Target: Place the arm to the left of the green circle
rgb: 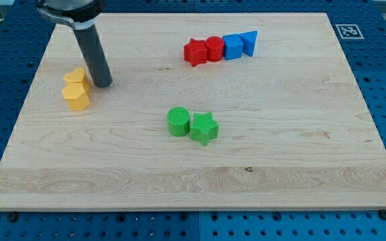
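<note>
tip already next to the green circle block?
No. My tip sits beside the yellow blocks at the view's left, far from the green circle block.

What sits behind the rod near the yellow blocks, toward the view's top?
Only bare wooden board shows past the rod, toward the view's top. My tip rests just right of the two yellow blocks, far left of the green circle. Whatever board lies directly behind the rod is covered.

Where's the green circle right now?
The green circle sits near the board's centre, touching the green star on its right; my tip is far toward the view's upper left.
</note>
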Tool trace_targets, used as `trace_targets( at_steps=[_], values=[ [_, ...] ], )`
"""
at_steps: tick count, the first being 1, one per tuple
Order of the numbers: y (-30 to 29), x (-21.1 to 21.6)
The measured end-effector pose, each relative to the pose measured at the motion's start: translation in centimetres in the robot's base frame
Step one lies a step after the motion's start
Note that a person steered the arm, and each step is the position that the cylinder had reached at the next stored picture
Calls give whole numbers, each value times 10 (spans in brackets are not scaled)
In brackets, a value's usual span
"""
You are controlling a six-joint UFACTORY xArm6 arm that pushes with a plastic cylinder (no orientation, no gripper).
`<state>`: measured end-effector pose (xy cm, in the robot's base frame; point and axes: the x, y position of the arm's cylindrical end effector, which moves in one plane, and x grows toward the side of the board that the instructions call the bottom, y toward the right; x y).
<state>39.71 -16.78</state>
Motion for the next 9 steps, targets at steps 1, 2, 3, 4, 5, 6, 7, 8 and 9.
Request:
trace_targets(
  at_steps=[1,2,3,4,5,6,7,8,9],
  values=[
    [0,0],
    [18,0],
    [34,0],
    [35,6],
    [41,22],
    [43,24],
    [48,30],
    [57,39],
    [58,55]
  ],
)
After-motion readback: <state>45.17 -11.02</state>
